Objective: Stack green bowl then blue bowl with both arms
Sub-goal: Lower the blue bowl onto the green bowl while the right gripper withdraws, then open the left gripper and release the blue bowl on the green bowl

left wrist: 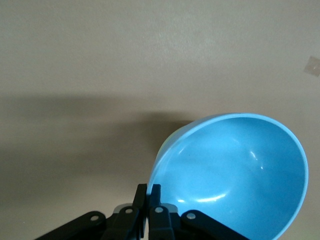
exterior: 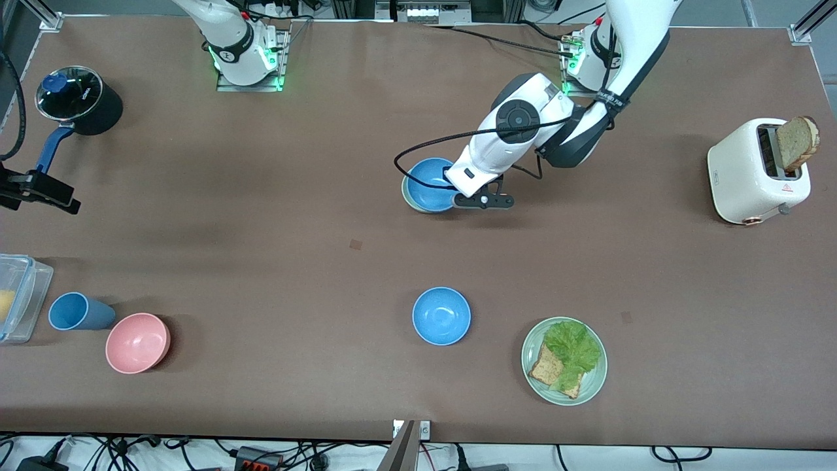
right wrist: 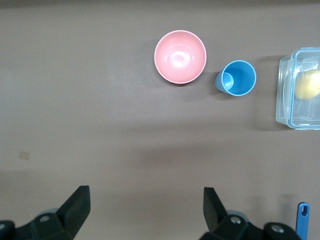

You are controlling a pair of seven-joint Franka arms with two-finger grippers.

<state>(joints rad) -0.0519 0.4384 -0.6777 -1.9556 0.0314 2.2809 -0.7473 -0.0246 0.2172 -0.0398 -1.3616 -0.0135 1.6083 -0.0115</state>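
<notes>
My left gripper is shut on the rim of a sky-blue bowl. That bowl sits inside or just over the pale green bowl, of which only a thin rim shows below it. In the left wrist view the fingers pinch the blue bowl's edge, and the green bowl is hidden. A second blue bowl stands alone, nearer the front camera. My right gripper is open and empty, high over the table at the right arm's end; its dark hand shows by the pot handle.
A pink bowl, a blue cup and a clear container stand at the right arm's end. A black pot is farther back there. A plate with toast and lettuce and a toaster are toward the left arm's end.
</notes>
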